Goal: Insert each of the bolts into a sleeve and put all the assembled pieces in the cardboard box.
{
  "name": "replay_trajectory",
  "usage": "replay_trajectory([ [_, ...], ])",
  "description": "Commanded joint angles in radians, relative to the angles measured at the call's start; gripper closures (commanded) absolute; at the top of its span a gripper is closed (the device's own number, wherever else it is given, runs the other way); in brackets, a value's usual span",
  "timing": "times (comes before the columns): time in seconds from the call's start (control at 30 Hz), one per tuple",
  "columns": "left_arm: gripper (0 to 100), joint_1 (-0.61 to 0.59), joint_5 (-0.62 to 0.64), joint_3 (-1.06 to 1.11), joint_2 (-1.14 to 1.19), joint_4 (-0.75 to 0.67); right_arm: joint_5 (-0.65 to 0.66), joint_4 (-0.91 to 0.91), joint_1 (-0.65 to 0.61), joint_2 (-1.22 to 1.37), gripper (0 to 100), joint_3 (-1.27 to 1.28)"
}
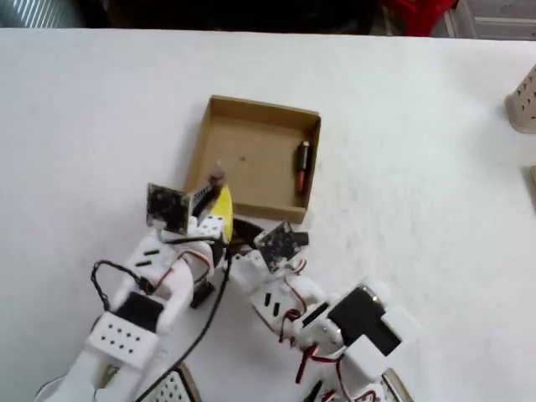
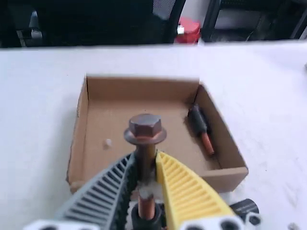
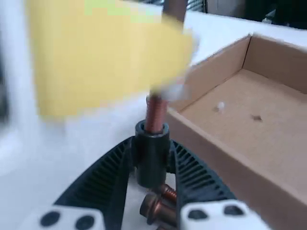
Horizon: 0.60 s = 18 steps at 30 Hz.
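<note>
- While the left gripper (image 2: 146, 159) hangs just in front of the cardboard box (image 1: 251, 107), its grey and yellow fingers are clamped on the shank of a bolt (image 2: 145, 130), just under the hex head.
- That bolt stands roughly upright, head up, with its copper-coloured lower end inside a black sleeve (image 3: 150, 160).
- The right gripper (image 3: 151, 147) sits lower, under the left one, with its black jaws closed on the sleeve from both sides.
- In the high view the left arm comes in from the lower left and the right arm from the lower right, and the two grippers meet at the box's near wall.
- Bolt and sleeve are outside the box, just beside that wall.
- One assembled piece (image 1: 301, 166) lies inside the box against its right wall.
- Another bolt (image 3: 158, 207) lies on the white table (image 1: 419, 126) below the held sleeve, between the right gripper's fingers.
</note>
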Motion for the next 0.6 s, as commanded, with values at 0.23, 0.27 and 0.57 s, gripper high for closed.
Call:
replay_trajectory([
  [0.23,98,-0.044,0.031,-0.069,0.206,-0.169,0.012,-0.042,0.03,-0.008,98.3,-0.012],
  [0.27,98,-0.045,0.034,-0.071,0.189,-0.169,0.012,-0.041,0.03,-0.008,98.3,-0.012],
  [0.57,98,-0.048,0.092,-0.058,0.131,-0.167,0.011,-0.007,0.033,-0.008,98.3,-0.026],
])
